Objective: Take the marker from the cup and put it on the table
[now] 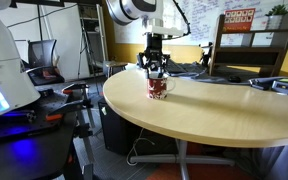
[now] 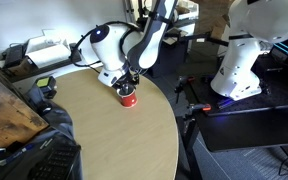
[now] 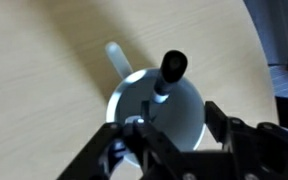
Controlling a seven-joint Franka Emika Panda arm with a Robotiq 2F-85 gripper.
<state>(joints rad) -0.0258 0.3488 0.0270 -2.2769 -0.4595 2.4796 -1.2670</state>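
Looking down through the wrist view, I'm right over the cup [image 3: 189, 112], and its white inside fills the middle of my sight. The handle [image 3: 117, 57] sticks out to the far left. There's the marker [image 3: 172, 68], standing in the cup with its black cap up, leaning against the far side of the rim. My pincer [image 3: 172, 125] is spread: one finger [image 3: 114, 152] is at the left of the cup's near rim, the other at the right, with nothing pinched between them. The marker is a little beyond the fingertips, untouched. Whether my fingers brush the rim, I cannot tell.

In both exterior views my pincer [image 1: 156, 66] [image 2: 125, 82] hangs just above the cup [image 1: 159, 88] [image 2: 128, 97], pointing down at a slant. The cup is red outside and stands upright on the round, pale wooden tabletop [image 1: 214, 115] [image 2: 104, 140], close to its edge. From out there my pincer covers the cup's mouth, so the marker is hard to make out
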